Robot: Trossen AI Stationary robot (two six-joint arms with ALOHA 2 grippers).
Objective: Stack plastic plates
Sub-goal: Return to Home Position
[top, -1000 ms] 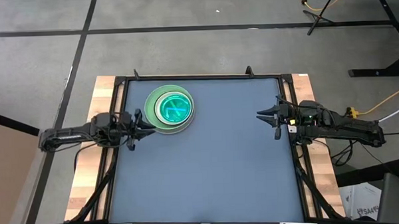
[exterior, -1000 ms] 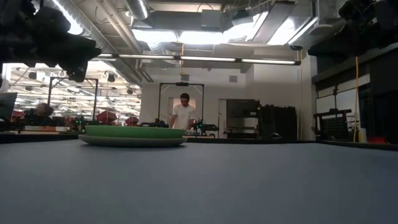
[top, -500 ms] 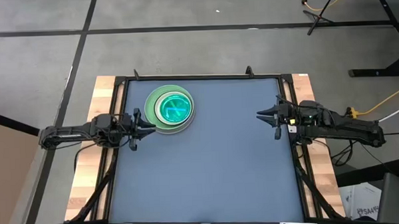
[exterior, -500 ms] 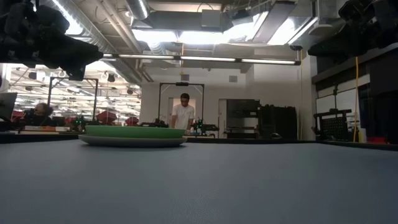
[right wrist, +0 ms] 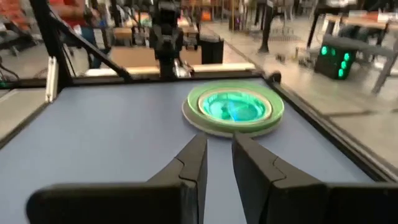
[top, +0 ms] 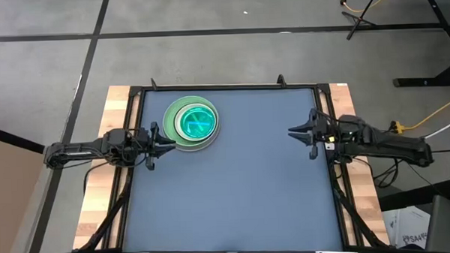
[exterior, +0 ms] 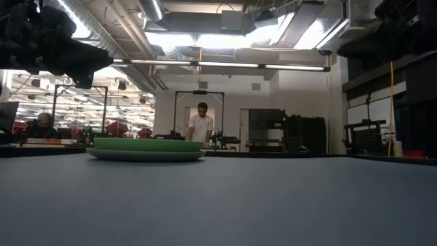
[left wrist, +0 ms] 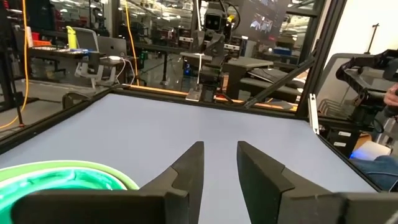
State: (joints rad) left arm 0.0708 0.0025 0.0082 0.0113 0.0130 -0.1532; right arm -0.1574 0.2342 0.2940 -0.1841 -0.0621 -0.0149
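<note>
The plastic plates sit in one stack near the table's far left corner: a pale large plate at the bottom, a light green one on it, and a small cream one with a translucent teal-green one on top. The low view shows the stack resting flat on the mat. My left gripper hovers just off the stack's near-left rim, with the green rim beside its fingers; its fingers stand a narrow gap apart. My right gripper hangs at the table's right side, pointing at the stack, also narrowly open.
The blue-grey mat spreads bare between the two grippers and toward the near edge. A black frame and wooden side strips border the table. In the room beyond, a person stands far off.
</note>
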